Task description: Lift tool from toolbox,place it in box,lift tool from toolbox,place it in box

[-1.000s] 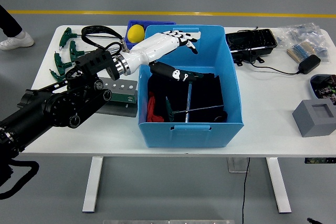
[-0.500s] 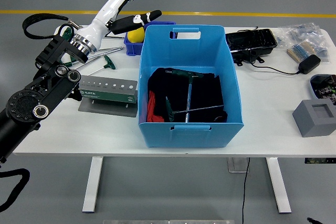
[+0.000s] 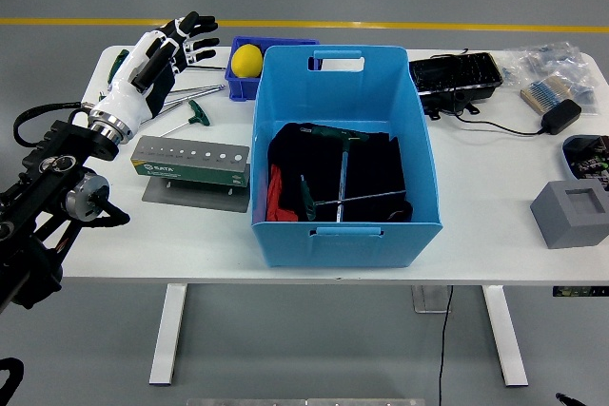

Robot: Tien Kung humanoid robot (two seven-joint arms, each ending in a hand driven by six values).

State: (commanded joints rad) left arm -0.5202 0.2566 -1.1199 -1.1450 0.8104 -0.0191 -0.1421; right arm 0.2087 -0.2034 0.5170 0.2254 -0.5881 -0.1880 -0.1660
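**T-handle tools: two in the blue box**

Left hand [image 3: 162, 54], fingers spread and holding nothing, hovers over loose T-handle tools [image 3: 186, 113] behind one green toolbox [image 3: 190, 160]. Rightward, one blue box [image 3: 419, 135] holds two tools [image 3: 343, 173] on dark cloth.

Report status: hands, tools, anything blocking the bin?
Left hand open, empty, over the loose T-wrenches at table's far left. Right arm out of view. Two T-wrenches already in blue bin. Nothing blocking.
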